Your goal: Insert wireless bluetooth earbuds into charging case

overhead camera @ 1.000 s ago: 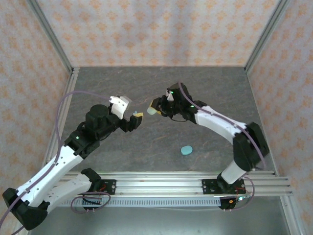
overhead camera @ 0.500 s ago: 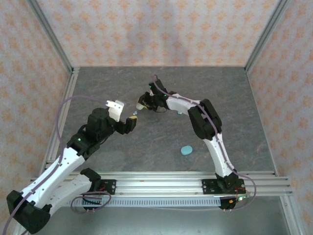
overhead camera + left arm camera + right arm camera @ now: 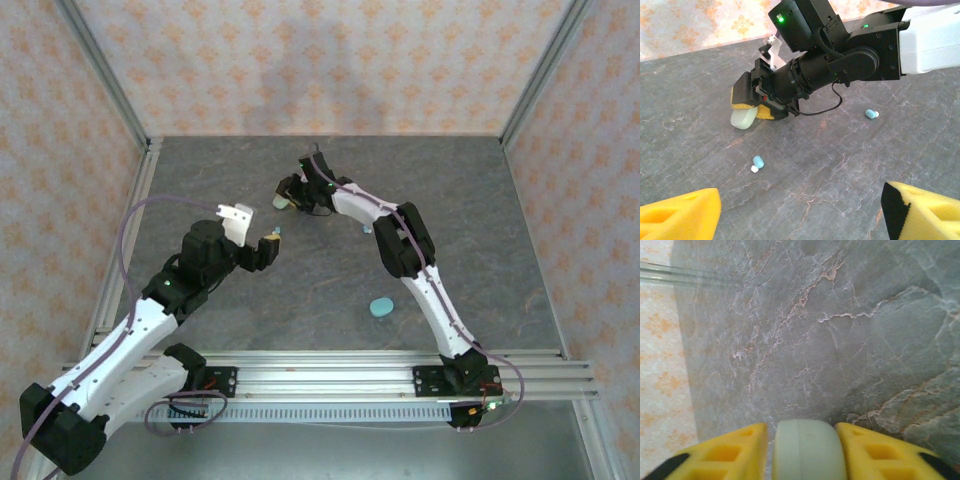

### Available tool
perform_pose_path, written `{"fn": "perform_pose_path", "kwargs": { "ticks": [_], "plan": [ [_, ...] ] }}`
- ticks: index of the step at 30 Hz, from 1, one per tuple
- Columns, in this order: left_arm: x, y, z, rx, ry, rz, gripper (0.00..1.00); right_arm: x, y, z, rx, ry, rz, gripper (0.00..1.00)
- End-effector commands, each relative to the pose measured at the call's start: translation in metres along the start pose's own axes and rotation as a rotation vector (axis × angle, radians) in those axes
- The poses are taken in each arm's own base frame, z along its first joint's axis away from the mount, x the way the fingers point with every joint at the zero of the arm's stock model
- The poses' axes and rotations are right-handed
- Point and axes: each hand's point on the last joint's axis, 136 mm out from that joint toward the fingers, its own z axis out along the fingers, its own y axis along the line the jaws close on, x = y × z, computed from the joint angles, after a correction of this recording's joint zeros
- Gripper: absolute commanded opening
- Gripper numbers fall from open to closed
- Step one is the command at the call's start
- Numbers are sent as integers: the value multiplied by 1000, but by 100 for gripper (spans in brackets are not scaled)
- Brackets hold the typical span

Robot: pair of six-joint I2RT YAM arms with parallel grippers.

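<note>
Right gripper (image 3: 806, 445) straddles a pale case (image 3: 742, 120) resting on the table (image 3: 840, 170). The frame crops the pads, so I cannot tell whether they are clamped or loose. Left gripper (image 3: 800, 210) gapes, tips cropped. Earbud (image 3: 758, 161) lies near the case, second earbud (image 3: 870, 113) well apart.

right end effector (image 3: 749, 112) blocking centre, open table (image 3: 500, 230) rightward

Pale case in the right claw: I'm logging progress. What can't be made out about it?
Lid open or shut: the right wrist view cuts the pale case off at the bottom edge; in the left wrist view the right claw covers its top.
Contents: inside the shell.
Top view: too small.
</note>
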Motion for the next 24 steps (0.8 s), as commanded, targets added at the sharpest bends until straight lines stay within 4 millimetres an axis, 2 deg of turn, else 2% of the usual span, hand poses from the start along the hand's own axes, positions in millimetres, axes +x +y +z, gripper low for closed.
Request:
{"fn": "perform_pose_path", "kwargs": {
  "ticks": [1,7,11,15,18,21,24],
  "plan": [
    [-3,4,3,-10,-26,-8,84,-1,-12,-12,113,-9,-34,48],
    [-7,4,3,-9,-16,0,84,-8,5,-48,166,-25,-110,54],
    [-13,2,0,2,-22,3,84,-10,20,-85,207,-34,-203,57],
    [-15,-1,-2,16,-21,12,84,-2,26,-125,234,-34,-291,59],
    [-16,-8,0,54,-12,14,84,12,22,-154,257,-24,-330,61],
    [-12,-16,8,94,20,-10,83,33,1,-181,300,-9,-340,63],
    [0,-21,19,98,65,-16,83,51,-29,-208,341,-22,-318,64]
  ]
}}
